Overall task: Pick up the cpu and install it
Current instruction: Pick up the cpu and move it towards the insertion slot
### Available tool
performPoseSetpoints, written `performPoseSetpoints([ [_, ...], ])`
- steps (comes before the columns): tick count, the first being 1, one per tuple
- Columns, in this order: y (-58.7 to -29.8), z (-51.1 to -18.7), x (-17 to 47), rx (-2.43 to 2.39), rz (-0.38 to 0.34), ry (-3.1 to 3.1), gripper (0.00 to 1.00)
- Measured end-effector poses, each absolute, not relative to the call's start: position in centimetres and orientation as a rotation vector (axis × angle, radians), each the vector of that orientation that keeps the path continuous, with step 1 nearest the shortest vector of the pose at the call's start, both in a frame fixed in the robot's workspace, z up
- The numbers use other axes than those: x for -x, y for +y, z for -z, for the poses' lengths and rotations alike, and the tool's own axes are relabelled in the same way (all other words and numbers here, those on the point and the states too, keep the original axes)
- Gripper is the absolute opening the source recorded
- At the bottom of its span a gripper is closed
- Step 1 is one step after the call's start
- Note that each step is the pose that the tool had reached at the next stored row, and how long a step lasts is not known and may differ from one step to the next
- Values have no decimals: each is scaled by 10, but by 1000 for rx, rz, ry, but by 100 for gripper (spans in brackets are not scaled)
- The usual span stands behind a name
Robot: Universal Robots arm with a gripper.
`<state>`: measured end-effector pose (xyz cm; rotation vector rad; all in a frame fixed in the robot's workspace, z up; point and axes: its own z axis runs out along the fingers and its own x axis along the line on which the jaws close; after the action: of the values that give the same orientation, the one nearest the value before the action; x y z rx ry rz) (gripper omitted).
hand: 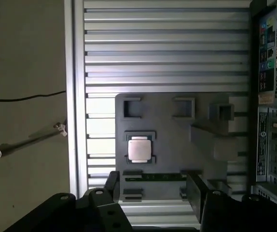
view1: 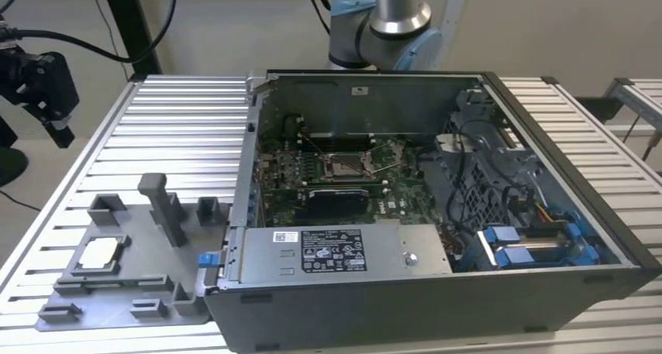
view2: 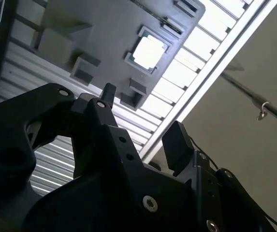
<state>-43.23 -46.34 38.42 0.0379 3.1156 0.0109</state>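
In the exterior view the hand hangs in the air at ten o'clock from the computer case, above the desk, and is partly cut off by the picture's border. In both wrist views its two fingers stand apart with nothing between them. The cpu lies flat in a square pocket of the grey tray, at eight o'clock from the computer case and well apart from the hand. The socket inside the computer case is plain to see in the exterior view.
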Motion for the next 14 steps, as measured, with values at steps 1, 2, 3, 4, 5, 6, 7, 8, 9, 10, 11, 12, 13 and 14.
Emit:
performPoseSetpoints([
  [1,-463,-384,432,-38,-11,3115,100],
  [2,-463,-384,432,-38,-11,3115,100],
  [3,-463,-384,432,-38,-11,3115,100],
  [4,-463,-383,433,-38,-11,3114,100],
  [5,-463,-382,433,-38,-11,3114,100],
  [6,-463,-381,434,-38,-12,3115,100],
  [7,-463,-379,435,-38,-13,3115,100],
  [8,-463,-378,435,-38,-14,3115,100],
  [9,-463,-377,436,-38,-17,3115,100],
  [10,-463,-376,437,-38,-21,3115,100],
  [11,-463,-376,438,-38,-25,3115,100],
  [12,-463,-375,439,-38,-29,3115,100],
  [13,-463,-373,440,-38,-33,3114,100],
  [14,-463,-372,440,-37,-37,3114,100],
])
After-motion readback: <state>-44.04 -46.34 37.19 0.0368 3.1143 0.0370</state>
